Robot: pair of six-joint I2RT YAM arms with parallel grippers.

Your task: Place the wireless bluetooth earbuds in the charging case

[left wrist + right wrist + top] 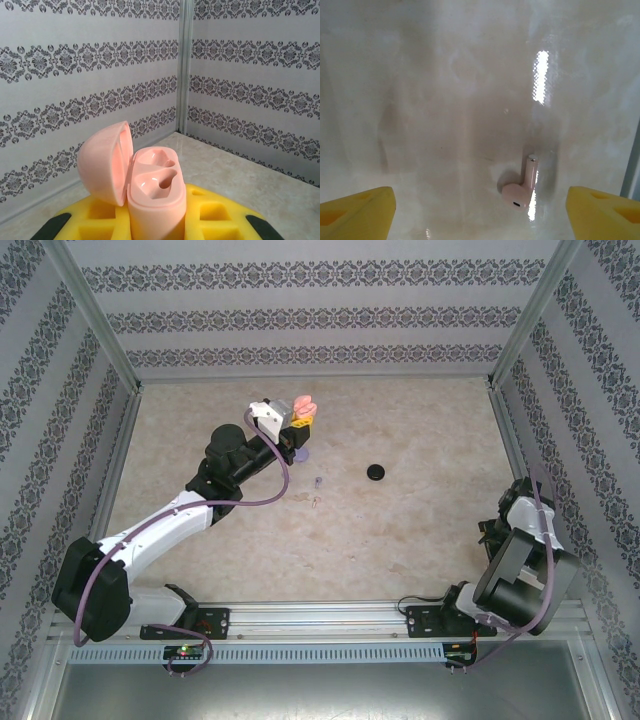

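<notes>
One hand (the left) clamps the pink case.

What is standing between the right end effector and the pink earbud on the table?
Nothing visible does. The pink earbud lies by itself on the table, just ahead of the open right end effector.

Glossy beige marbled table, on it a black round case, a tiny lilac earbud and a pink earbud
</notes>
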